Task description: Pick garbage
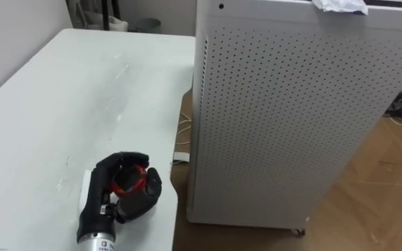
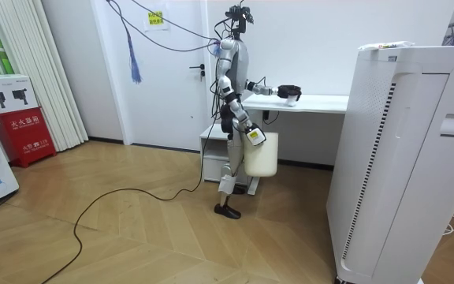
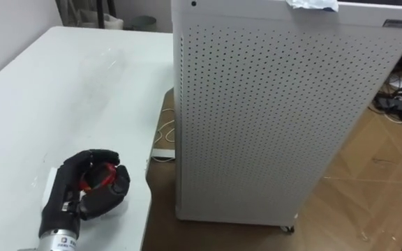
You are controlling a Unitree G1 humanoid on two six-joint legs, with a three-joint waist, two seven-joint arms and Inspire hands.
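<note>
The robot stands at the white worktop (image 1: pixel 61 104), near a tall perforated white cabinet (image 1: pixel 292 118). Its left hand (image 1: pixel 121 189) is held up near the worktop's front edge, fingers curled round a white and red piece of garbage (image 1: pixel 135 180). The right hand (image 2: pixel 252 136) hangs at a white bin (image 2: pixel 262 158); it grips the bin.

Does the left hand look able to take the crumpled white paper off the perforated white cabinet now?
Probably not: the left hand is shut round a red object over the white table, and the crumpled white paper lies far off atop the perforated white cabinet.
</note>
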